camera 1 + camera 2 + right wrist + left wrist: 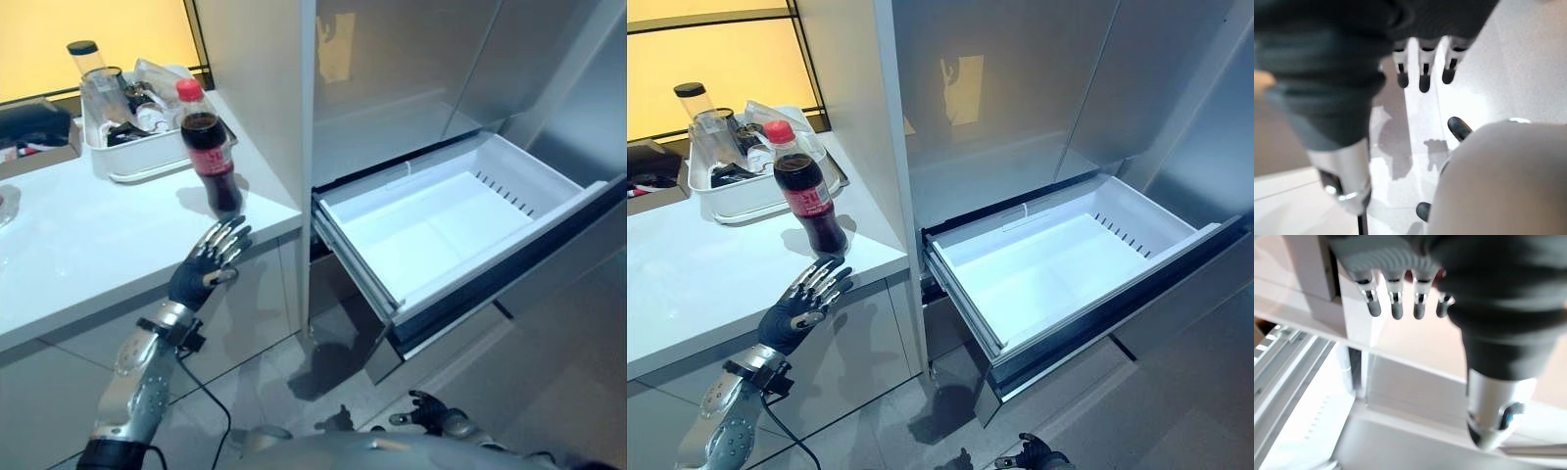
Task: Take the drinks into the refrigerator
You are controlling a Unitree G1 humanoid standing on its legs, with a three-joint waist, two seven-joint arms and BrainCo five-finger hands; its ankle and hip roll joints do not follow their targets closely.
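A cola bottle (pixel 210 149) with a red cap and red label stands upright near the front right corner of the white counter (pixel 88 255). My left hand (pixel 208 261) is just in front of the bottle at the counter's edge, a little short of it, with its fingers (pixel 1396 303) straight and open. The refrigerator's white drawer (pixel 446 220) is pulled out to the right and has nothing in it. My right hand (pixel 431 409) hangs low over the floor with relaxed fingers (pixel 1422 73).
A white tray (pixel 147 147) with a clear jar and several small items stands behind the bottle on the counter. The white cabinet side panel (pixel 260 88) rises right beside the bottle. Grey floor tiles (pixel 274 382) lie below the open drawer.
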